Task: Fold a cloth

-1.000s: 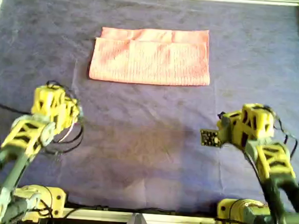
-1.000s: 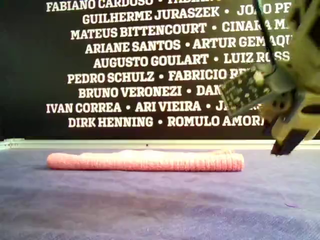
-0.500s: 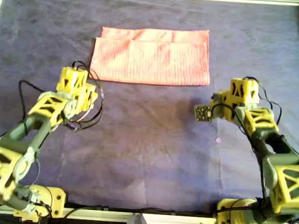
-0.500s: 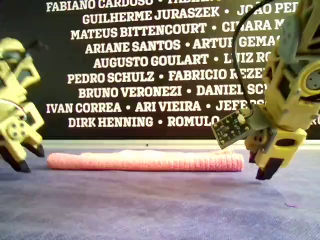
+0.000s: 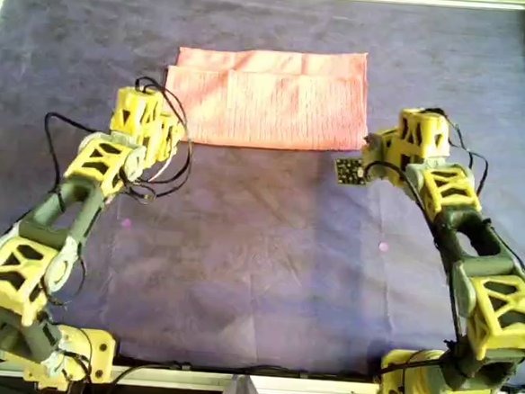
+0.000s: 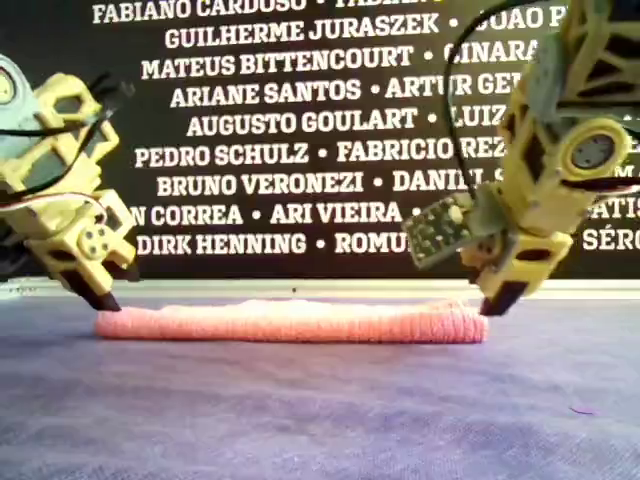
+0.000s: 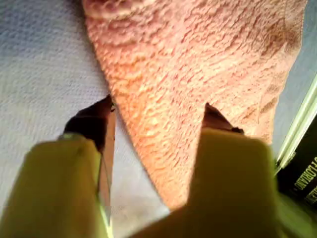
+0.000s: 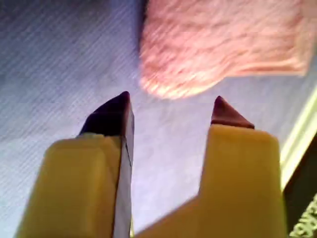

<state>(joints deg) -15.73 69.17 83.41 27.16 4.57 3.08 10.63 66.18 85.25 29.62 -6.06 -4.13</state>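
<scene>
Salmon-pink and nubbly, the cloth [image 5: 268, 98] lies flat on the purple-grey table covering [image 5: 257, 269], already doubled into a long band with one layer's edge showing past the other. I judge it light, soft and limp. It should sag from wherever it is pinched, and the layers may slide apart, so the best hold takes both layers at an end corner.

My first gripper [image 7: 158, 105] has its jaws apart with nothing clamped. The cloth runs between and beyond the fingertips, one tip over fabric and the other over the covering beside its edge.

My second gripper [image 8: 171, 99] also has its jaws apart and empty. A rounded corner of the cloth lies just ahead of the tips, not yet between them.

The wrist views do not settle which arm in the overhead view is which.
</scene>
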